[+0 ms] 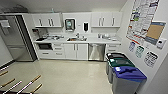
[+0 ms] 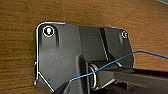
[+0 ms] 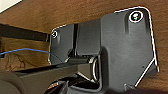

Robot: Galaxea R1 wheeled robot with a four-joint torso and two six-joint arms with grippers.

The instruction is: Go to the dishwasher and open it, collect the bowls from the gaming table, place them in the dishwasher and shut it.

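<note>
While we face the kitchenette from across the floor, the dishwasher (image 1: 96, 52) sits shut under the counter's (image 1: 100, 40) right end, just right of the white cabinet doors (image 1: 76, 51); we cannot tell our jaws' state from either wrist view; approach pending, we judge

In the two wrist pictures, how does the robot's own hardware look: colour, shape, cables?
Each wrist carries a wide dark plate with rounded corners, pale edges and round shiny fittings at the corners. A dark jointed bar sits beside it, and a thin blue cable crosses it.
</note>
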